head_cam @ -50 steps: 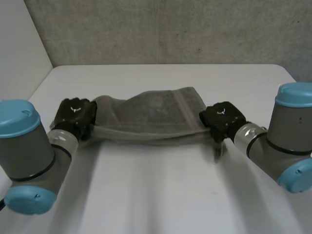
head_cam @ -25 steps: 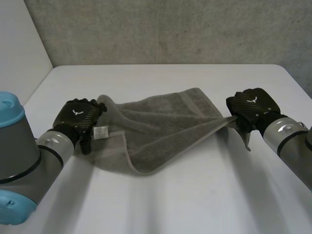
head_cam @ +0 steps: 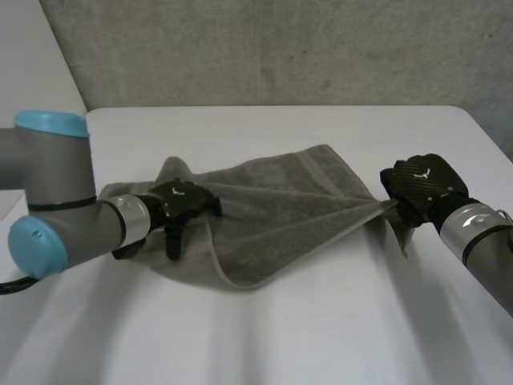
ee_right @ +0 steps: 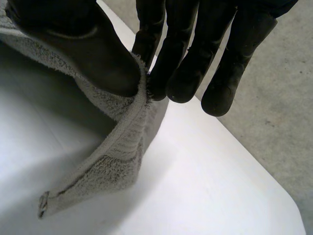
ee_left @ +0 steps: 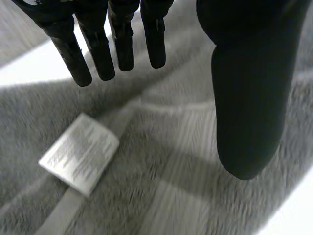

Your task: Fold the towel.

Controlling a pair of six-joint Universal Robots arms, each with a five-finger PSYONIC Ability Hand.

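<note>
A grey towel (head_cam: 276,208) lies rumpled across the middle of the white table (head_cam: 321,321), its right end lifted. My right hand (head_cam: 421,186) pinches that right corner (ee_right: 124,142) between thumb and fingers, and a strip of cloth hangs down below the grip. My left hand (head_cam: 183,202) hovers over the towel's left part, fingers (ee_left: 105,49) straight and spread apart from the thumb, holding nothing. Under its fingertips the towel (ee_left: 161,161) lies flat with a white care label (ee_left: 79,152) sewn at the hem.
A grey wall (head_cam: 280,48) stands behind the table's far edge. Bare tabletop lies in front of the towel and to both sides. The left arm's elbow (head_cam: 52,200) juts over the table's left side.
My left hand let go of the towel's left end, which dropped flat, and it moved right over the cloth. My right hand drew the right corner outward to the right.
</note>
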